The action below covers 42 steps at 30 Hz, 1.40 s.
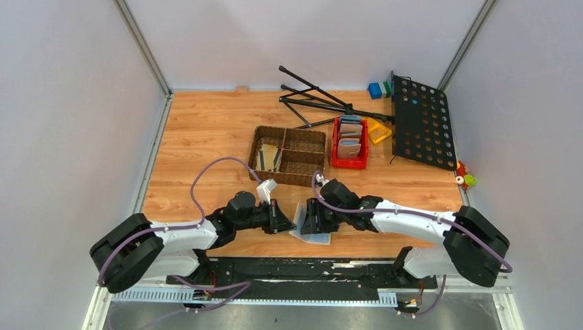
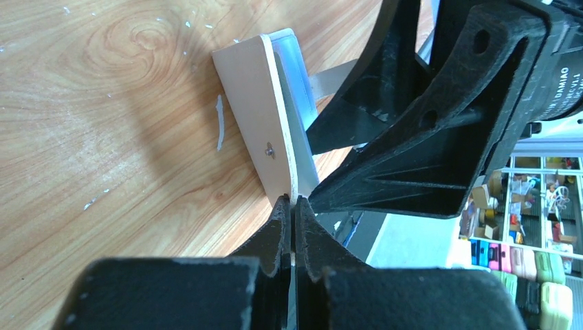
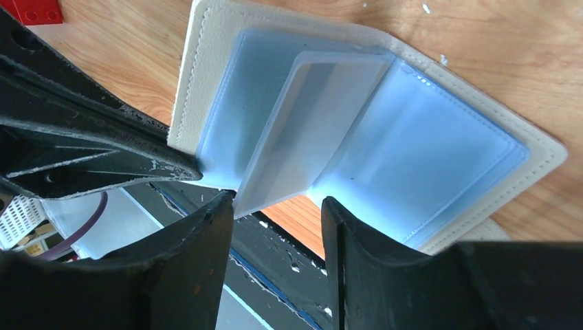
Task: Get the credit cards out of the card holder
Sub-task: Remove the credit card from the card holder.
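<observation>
The card holder (image 3: 206, 62) lies open near the table's front edge, its beige cover around pale blue-grey pockets. My left gripper (image 2: 292, 203) is shut on the edge of its beige cover (image 2: 258, 117), which it holds tilted up off the wood. My right gripper (image 3: 275, 206) is open at the pockets. A middle pocket leaf (image 3: 309, 130) points down between its fingers, with one corner against the left finger (image 3: 206, 234). I cannot tell whether that whitish leaf holds a card. Some credit cards (image 1: 269, 158) lie in the woven basket (image 1: 302, 176).
Just right of the basket stands a red bin (image 1: 349, 162) holding other wallets. A black folded music stand (image 1: 419, 120) lies at the back right, with a yellow piece (image 1: 377, 129) and small blocks (image 1: 379, 89) near it. The black base rail (image 1: 289, 268) runs along the near edge.
</observation>
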### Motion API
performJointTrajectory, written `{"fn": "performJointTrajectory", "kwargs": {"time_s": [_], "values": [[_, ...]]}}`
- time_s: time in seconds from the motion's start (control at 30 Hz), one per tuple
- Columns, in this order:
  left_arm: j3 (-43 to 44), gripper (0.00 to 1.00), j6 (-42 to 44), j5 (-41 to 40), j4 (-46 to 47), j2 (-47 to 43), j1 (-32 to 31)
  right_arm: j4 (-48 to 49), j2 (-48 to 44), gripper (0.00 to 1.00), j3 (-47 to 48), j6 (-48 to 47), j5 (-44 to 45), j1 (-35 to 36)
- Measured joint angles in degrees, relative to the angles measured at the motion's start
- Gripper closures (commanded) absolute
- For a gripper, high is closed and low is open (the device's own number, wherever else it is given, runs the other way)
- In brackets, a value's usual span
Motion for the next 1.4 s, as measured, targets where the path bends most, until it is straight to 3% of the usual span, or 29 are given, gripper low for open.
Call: {"fn": "performJointTrajectory", "kwargs": {"time_s": [0.1,0.37,0.63,0.7,0.8,0.93,1.07,1.4], "values": [[0.0,1.00,0.1,-0.1,0.0,0.0,0.0,-1.4,-1.8,0.55,0.0,0.0,1.1,0.1],[0.0,1.00,0.1,0.0,0.0,-0.1,0.0,-2.8,-3.5,0.76,-0.9,0.5,3.6,-0.1],[0.0,1.00,0.1,0.0,0.0,-0.1,0.0,-2.7,-5.9,0.83,-5.3,2.0,3.3,-1.3],[0.0,0.89,0.1,0.0,0.0,-0.1,0.0,-2.0,-6.6,0.87,-6.3,2.4,2.6,-1.9],[0.0,0.63,0.2,0.0,-0.1,-0.1,0.0,0.0,-7.0,0.91,-7.9,3.0,1.0,-3.2],[0.7,0.45,0.1,0.3,-0.6,1.3,0.0,2.6,-7.0,0.97,-9.3,3.9,-0.9,-4.1],[1.7,0.40,0.1,0.5,-1.1,4.5,0.0,4.0,-7.1,1.00,-9.3,4.1,-1.7,-4.2],[2.3,0.39,0.0,1.8,-0.7,8.6,0.0,4.6,-7.2,1.00,-9.6,4.1,-2.1,-4.3]]}}
